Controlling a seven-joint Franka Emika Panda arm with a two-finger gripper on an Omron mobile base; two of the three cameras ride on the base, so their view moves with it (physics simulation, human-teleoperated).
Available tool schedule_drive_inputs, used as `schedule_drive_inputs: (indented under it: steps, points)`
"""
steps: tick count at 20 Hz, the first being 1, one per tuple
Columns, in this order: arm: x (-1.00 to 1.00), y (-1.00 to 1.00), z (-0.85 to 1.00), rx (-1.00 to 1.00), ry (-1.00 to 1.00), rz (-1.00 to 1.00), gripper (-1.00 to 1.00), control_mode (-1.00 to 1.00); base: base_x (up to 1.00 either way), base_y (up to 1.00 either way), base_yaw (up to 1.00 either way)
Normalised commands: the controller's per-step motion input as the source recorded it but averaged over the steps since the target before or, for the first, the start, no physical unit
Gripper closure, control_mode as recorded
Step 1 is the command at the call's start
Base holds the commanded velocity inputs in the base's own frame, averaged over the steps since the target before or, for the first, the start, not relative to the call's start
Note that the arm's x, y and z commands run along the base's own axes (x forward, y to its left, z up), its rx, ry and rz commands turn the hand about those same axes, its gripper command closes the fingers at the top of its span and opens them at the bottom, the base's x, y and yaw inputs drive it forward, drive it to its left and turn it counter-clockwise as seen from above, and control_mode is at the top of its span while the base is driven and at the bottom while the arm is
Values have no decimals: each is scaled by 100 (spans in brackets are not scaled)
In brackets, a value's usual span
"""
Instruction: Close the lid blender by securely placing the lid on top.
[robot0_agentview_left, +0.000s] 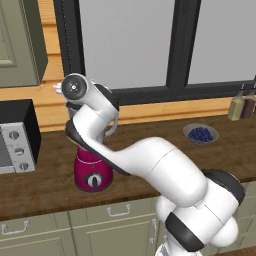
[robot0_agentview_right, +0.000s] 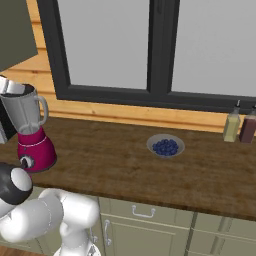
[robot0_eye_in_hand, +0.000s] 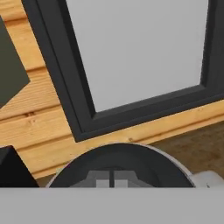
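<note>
The blender (robot0_agentview_right: 29, 120) stands at the counter's left end, a clear greyish jar on a magenta base (robot0_agentview_left: 93, 175) with a black dial. In the left base view my arm covers most of the jar. In the hand view the black round lid (robot0_eye_in_hand: 127, 158) lies just below the hand, with the jar's grey rim (robot0_eye_in_hand: 168, 154) curving around it. My gripper (robot0_eye_in_hand: 110, 180) is nearly shut, its tips a little apart right at the lid's top with the lid's dark grip between them.
A bowl of blueberries (robot0_agentview_right: 165, 146) sits mid-counter to the blender's right. Two bottles (robot0_agentview_right: 232, 126) stand at the far right by the window sill. A silver-and-black toaster oven (robot0_agentview_left: 17, 137) is just left of the blender, with a wall cabinet (robot0_agentview_left: 20, 40) above it.
</note>
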Motion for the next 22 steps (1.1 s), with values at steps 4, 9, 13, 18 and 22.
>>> schedule_drive_inputs:
  steps: [4,9,13,18,22]
  points:
    - [0,0,-24,2,-38,0,100,-100,0,0,0]
    - [0,0,-2,4,-21,0,100,-100,0,0,0]
    - [-3,-12,19,3,0,0,-100,-100,0,0,0]
    - [-12,-40,34,7,2,0,-100,-100,0,0,0]
    - [-19,-61,24,8,7,0,-100,-100,0,0,0]
